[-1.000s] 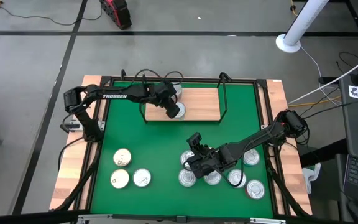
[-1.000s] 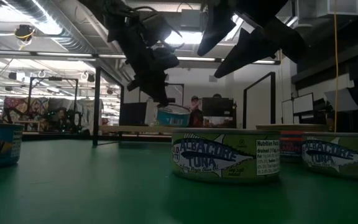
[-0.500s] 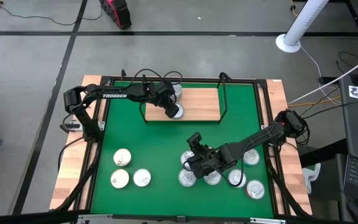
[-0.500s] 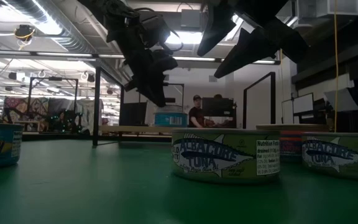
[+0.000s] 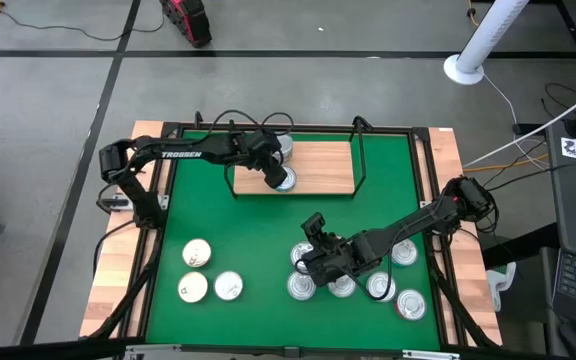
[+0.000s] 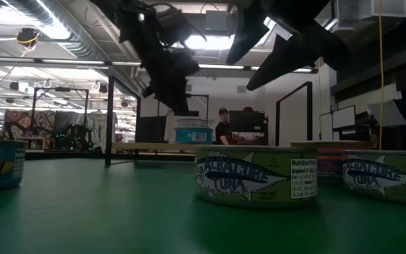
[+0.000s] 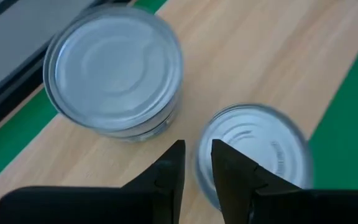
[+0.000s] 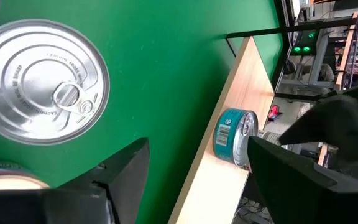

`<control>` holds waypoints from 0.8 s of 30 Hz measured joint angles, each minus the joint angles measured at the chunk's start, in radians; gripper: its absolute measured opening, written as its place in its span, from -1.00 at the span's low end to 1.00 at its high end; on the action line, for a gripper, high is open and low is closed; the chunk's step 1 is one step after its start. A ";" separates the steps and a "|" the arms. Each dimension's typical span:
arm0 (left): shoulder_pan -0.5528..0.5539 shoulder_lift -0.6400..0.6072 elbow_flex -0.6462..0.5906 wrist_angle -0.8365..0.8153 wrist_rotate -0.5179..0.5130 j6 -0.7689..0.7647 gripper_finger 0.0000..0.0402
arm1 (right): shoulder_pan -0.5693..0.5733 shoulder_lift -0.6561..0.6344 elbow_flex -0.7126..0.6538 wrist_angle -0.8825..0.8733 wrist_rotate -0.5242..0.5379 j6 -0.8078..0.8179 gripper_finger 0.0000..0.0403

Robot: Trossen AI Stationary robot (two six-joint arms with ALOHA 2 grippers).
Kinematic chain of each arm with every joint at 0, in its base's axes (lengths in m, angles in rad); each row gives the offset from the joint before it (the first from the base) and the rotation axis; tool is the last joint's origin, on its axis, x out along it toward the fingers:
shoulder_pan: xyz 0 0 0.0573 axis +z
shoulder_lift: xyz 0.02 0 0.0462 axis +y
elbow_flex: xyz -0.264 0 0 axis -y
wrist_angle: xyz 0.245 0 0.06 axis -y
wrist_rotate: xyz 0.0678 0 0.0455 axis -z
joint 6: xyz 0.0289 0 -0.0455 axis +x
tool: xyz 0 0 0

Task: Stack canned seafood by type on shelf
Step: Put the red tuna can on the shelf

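Note:
The shelf [image 5: 323,170] is a light-wood board with black wire uprights at the mat's far side. Three tins stand on it: a teal one [image 6: 193,133], seen with its silvery lid [image 7: 253,149] up, and a stack of two beside it. My left gripper [image 7: 194,152] hovers just above the teal tin's edge, open by a narrow gap. My right gripper [image 8: 197,146] hangs open wide over the loose tins [image 5: 342,285] at the near right, with nothing between its fingers. Three more tins [image 5: 196,254] lie at the near left.
A green mat [image 5: 258,230] covers the table inside a black frame. The shelf's wire uprights [image 5: 360,150] rise at both its ends. In the low view, tuna tins [image 6: 256,176] stand close to the camera, and a person [image 6: 223,123] shows far behind the table.
My left gripper has let go of the teal tin. A second ago the tin hung tilted at its fingertips just over the shelf; now it stands flat on the board, and the fingers are clear above it. My right arm has kept still.

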 joint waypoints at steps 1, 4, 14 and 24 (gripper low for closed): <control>-0.002 -0.012 0.000 0.000 0.006 0.000 -0.63 | 0.000 0.000 0.000 -0.006 0.000 0.007 0.34; -0.013 -0.055 0.000 0.001 0.012 0.001 -0.63 | 0.000 0.000 0.000 -0.040 0.000 0.045 0.34; -0.133 -0.205 0.000 0.001 0.018 0.004 -0.63 | 0.000 0.000 0.000 -0.173 0.000 0.145 0.34; -0.407 -0.211 0.000 0.017 0.068 0.110 -0.63 | 0.002 -0.020 0.000 -0.310 -0.002 0.232 0.34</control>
